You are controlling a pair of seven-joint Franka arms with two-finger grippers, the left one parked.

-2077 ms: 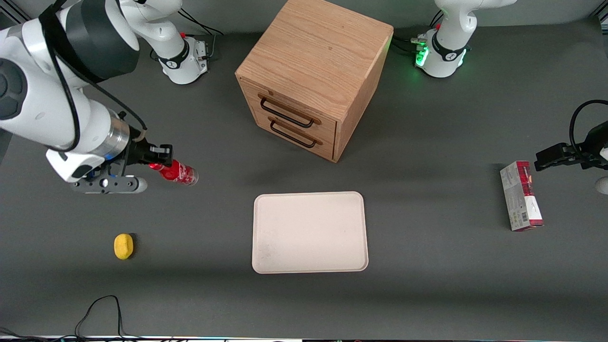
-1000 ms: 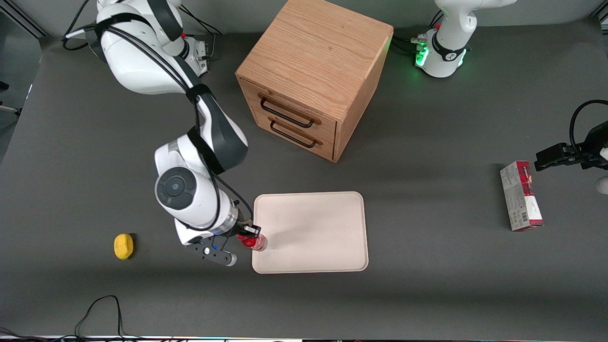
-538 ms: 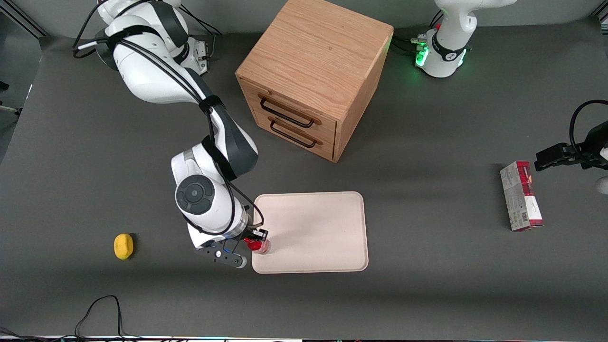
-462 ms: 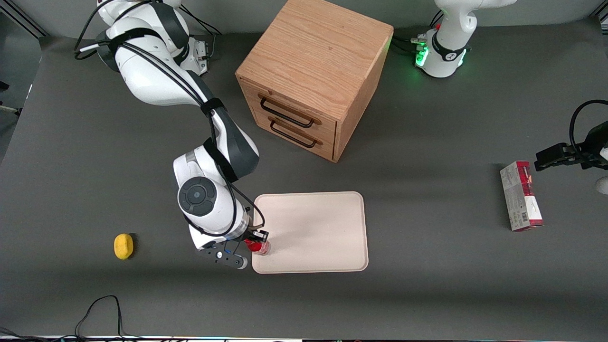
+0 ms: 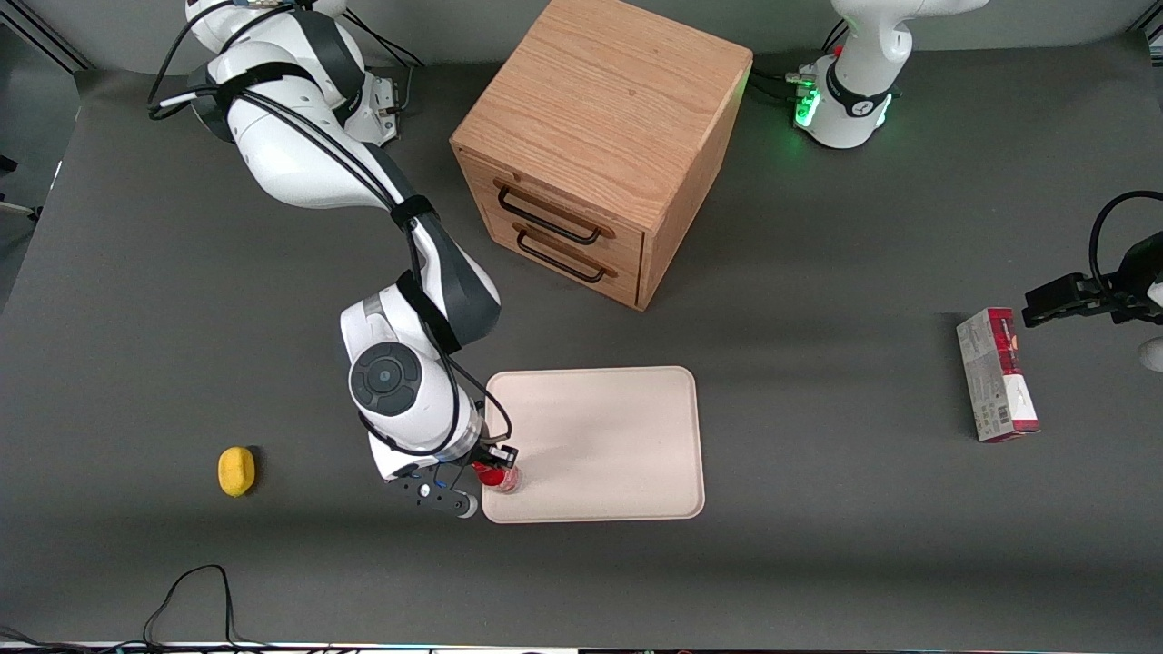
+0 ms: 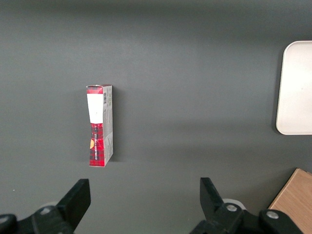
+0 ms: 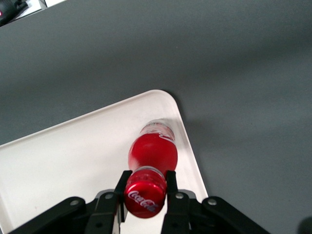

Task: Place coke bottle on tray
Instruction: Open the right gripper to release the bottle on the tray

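Note:
The coke bottle (image 5: 499, 477), small with a red cap and red label, stands over the corner of the cream-white tray (image 5: 600, 445) that is nearest the front camera and toward the working arm's end. In the right wrist view the bottle (image 7: 152, 153) points down onto the tray (image 7: 63, 161), its base close to the rim. My gripper (image 5: 495, 460) (image 7: 145, 187) is shut on the bottle's neck just under the cap, a finger on each side.
A wooden two-drawer cabinet (image 5: 600, 145) stands farther from the front camera than the tray. A yellow lump (image 5: 236, 471) lies toward the working arm's end. A red-and-grey carton (image 5: 997, 374) (image 6: 100, 125) lies toward the parked arm's end.
My gripper carried the bottle from the open table near the working arm's end to the tray's corner, then lowered it slightly there over the last half second.

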